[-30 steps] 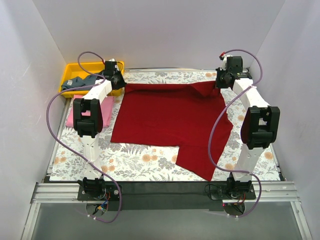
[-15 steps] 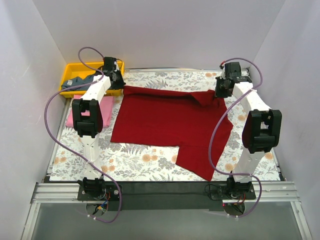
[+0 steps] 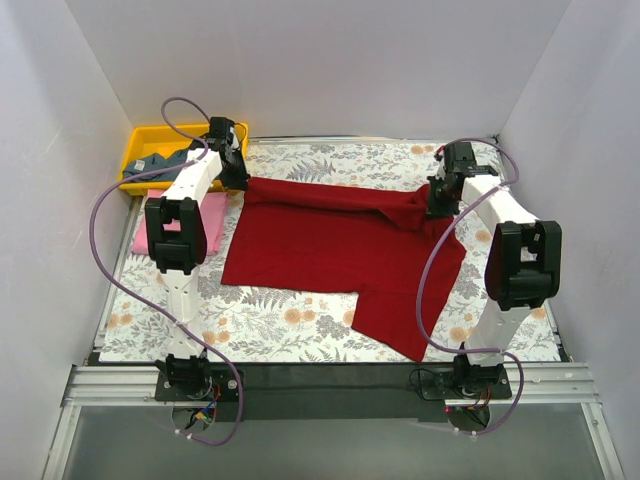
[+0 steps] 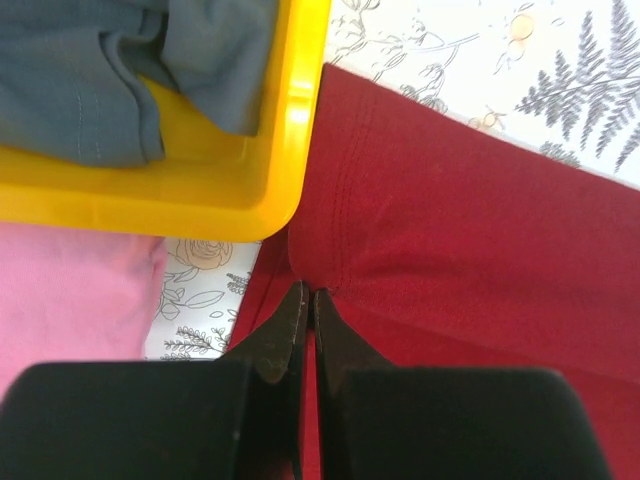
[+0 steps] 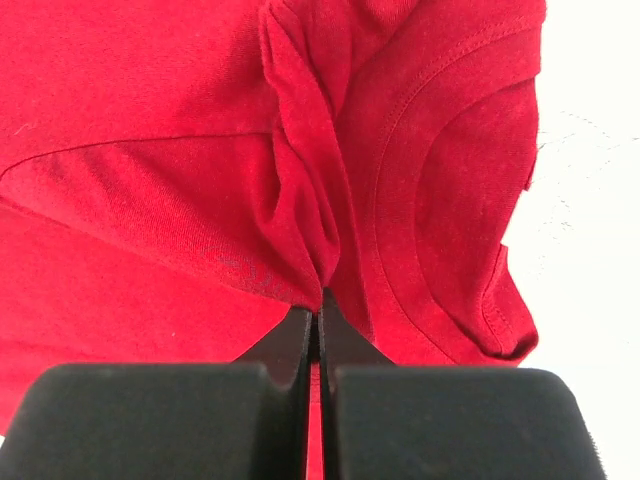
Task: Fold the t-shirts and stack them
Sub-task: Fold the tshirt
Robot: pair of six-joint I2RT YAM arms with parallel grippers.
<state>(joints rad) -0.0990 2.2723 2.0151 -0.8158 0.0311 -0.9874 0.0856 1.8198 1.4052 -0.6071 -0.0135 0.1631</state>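
Your left gripper [image 4: 308, 292] is pinched closed on the far-left edge of the large dark red cloth t-shirt [image 3: 330, 245], just beside the yellow plastic bin [image 3: 135, 152]. Your right gripper [image 5: 318, 312] is clamped on bunched fabric by the collar. The shirt lies spread across the floral table [image 3: 280, 325].

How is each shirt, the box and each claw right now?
red shirt: spread out, far edge pinched at both ends
yellow bin: holds one shirt
blue-grey shirt: crumpled in the bin
pink shirt: flat beside the bin
left gripper: shut on red shirt
right gripper: shut on red shirt
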